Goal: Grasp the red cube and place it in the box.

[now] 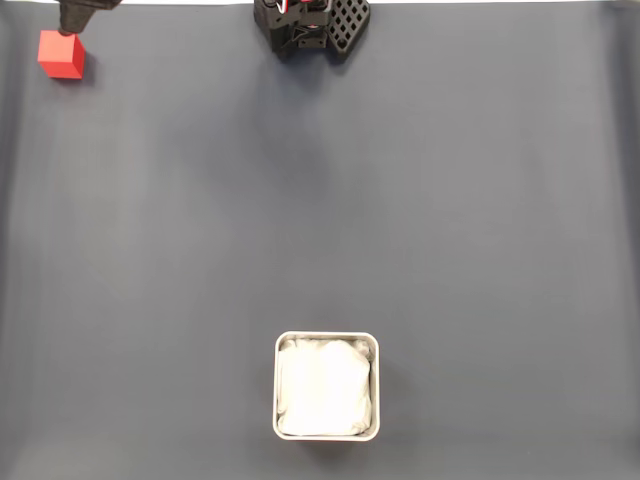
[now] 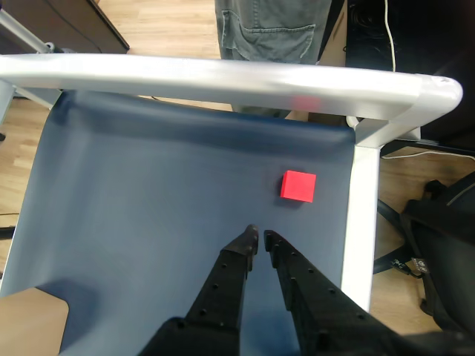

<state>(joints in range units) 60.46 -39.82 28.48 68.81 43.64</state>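
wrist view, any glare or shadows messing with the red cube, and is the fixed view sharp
In the wrist view the red cube is crisp, with a faint red reflection on the glossy white frame rail above it; the gripper casts little shadow. The fixed view is evenly lit and slightly soft, and the box lining looks washed out.

From my fixed view I see the red cube (image 1: 61, 54) sitting in the far top-left corner of the dark grey table (image 1: 320, 220). A dark part of the arm (image 1: 80, 12) hangs just above the cube at the top edge, too cropped for me to tell what the end effector is doing. The arm's black base (image 1: 312, 25) sits at the top centre. The box (image 1: 327, 386), pale-rimmed with white lining, rests near the bottom edge, well apart from the cube.
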